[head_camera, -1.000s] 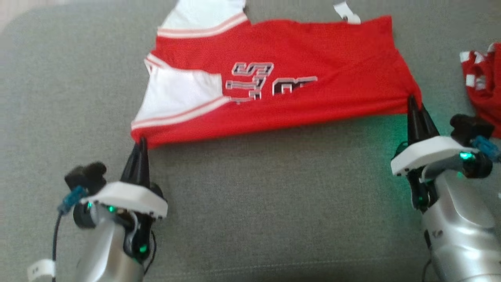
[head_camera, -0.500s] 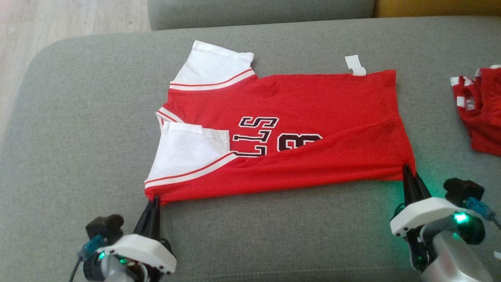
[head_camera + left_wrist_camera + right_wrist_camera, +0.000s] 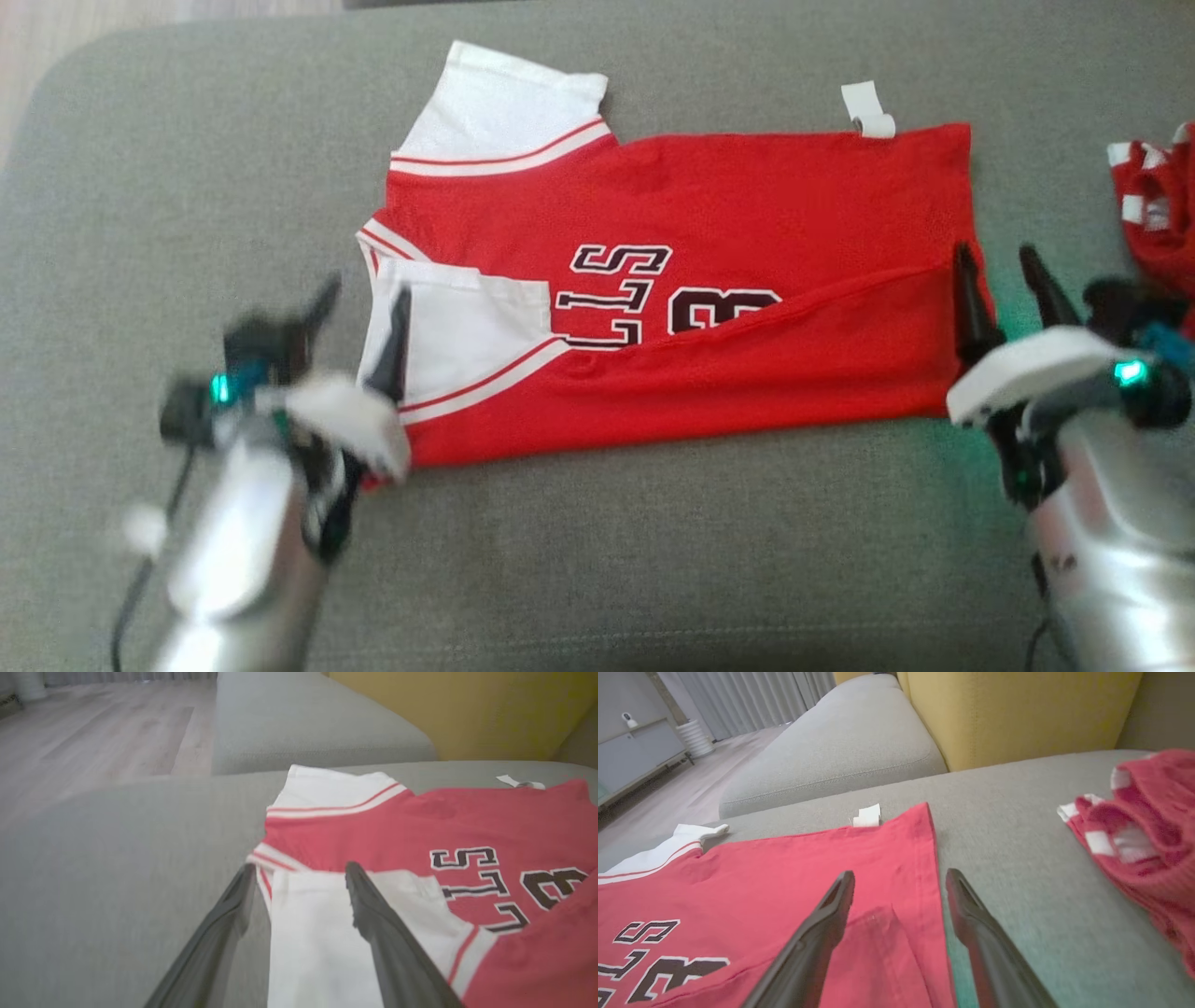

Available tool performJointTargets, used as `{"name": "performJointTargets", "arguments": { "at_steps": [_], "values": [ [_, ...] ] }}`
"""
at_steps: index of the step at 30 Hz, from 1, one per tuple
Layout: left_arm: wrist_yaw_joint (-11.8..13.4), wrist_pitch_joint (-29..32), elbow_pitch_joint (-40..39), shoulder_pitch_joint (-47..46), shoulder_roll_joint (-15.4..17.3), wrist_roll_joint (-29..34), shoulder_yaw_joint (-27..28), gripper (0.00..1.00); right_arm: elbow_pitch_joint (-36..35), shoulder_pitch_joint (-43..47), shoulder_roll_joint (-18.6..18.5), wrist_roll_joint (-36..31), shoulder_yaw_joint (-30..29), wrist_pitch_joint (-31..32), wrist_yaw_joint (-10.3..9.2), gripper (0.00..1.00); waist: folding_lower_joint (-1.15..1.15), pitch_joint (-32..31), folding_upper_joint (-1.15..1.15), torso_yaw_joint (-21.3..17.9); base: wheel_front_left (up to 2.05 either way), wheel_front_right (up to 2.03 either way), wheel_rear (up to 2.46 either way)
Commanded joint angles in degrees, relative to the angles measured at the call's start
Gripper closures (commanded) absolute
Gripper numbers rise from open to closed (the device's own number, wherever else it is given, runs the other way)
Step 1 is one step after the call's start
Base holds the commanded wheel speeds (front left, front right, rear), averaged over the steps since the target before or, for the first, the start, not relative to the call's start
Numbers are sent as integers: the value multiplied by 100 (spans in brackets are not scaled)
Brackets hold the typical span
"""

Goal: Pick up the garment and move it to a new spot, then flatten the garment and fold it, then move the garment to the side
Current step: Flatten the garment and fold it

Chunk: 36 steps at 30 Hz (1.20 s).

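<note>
The garment (image 3: 728, 205) is found spread flat on the grey sofa cushion (image 3: 653, 560), its near long edge folded over the lettering. The left gripper (image 3: 364, 303) is seen with jaws wide apart at the white sleeve's edge, nothing held. The right gripper (image 3: 993, 271) is likewise spread wide at the hem, empty. A second red garment (image 3: 1153, 224) is noted well apart, at the right

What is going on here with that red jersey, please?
The robot is partway through folding the red jersey on the grey sofa cushion. It lies flat, its near edge folded over part of the lettering. Both pincers are open and hold nothing: the left pincer at the sleeve end, the right pincer at the hem end. Another red garment lies to the right.
</note>
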Motion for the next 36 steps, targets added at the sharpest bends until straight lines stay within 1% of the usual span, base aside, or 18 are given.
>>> {"name": "performJointTargets", "arguments": {
  "at_steps": [1,4,6,7,10,13,16,20,23,28,29,30,31,32,36],
  "values": [
    [-47,94,-139,-492,208,81,117,0,-159,-214,-98,-80,157,57,37,0,0,89,0,1,0,0,0],
    [-188,526,33,-1242,414,213,-112,0,-74,-618,-162,-207,247,295,37,0,0,272,0,-25,0,0,0],
    [-255,731,146,-1720,485,228,-261,0,30,-894,-203,-283,292,461,37,0,0,411,0,-43,0,0,0],
    [-298,903,270,-2165,521,204,-429,0,140,-1191,-243,-341,320,587,37,0,0,571,0,-66,0,0,0],
    [-329,1092,475,-2763,601,194,-771,0,371,-1628,-328,-456,329,735,37,0,0,811,0,-99,0,0,0],
    [-335,1250,660,-3295,691,9,-1319,0,636,-2016,-385,-566,326,841,37,0,0,1037,0,-118,0,0,0],
    [-336,1301,830,-3760,828,-255,-1754,0,889,-2342,-418,-668,350,897,37,0,0,1212,0,-125,0,0,0],
    [-337,1262,1058,-4230,966,-531,-2187,0,1242,-2699,-459,-799,367,936,37,0,0,1394,0,-113,0,0,0],
    [-337,1202,1224,-4494,1041,-700,-2450,0,1461,-2906,-458,-842,356,886,37,0,0,1489,0,-86,0,0,0],
    [-338,1063,1482,-4779,1117,-972,-2732,0,1793,-3131,-403,-853,403,796,37,0,0,1597,0,-52,0,0,0],
    [-338,1040,1533,-4819,1134,-1017,-2777,0,1857,-3162,-385,-849,434,794,37,7,0,1612,0,-51,0,0,0],
    [-338,1016,1579,-4858,1148,-1060,-2819,0,1909,-3192,-377,-845,462,779,37,36,0,1628,0,-52,0,0,0],
    [-338,996,1621,-4905,1165,-1101,-2862,0,1951,-3223,-368,-837,495,757,37,71,0,1649,0,-54,0,0,0],
    [-338,971,1662,-4959,1188,-1141,-2912,0,1983,-3253,-359,-819,528,723,37,100,0,1669,0,-59,0,0,0],
    [-338,846,1739,-5207,1274,-1241,-3189,0,2054,-3367,-327,-729,700,591,37,100,0,1776,0,-104,0,0,0]
  ]
}}
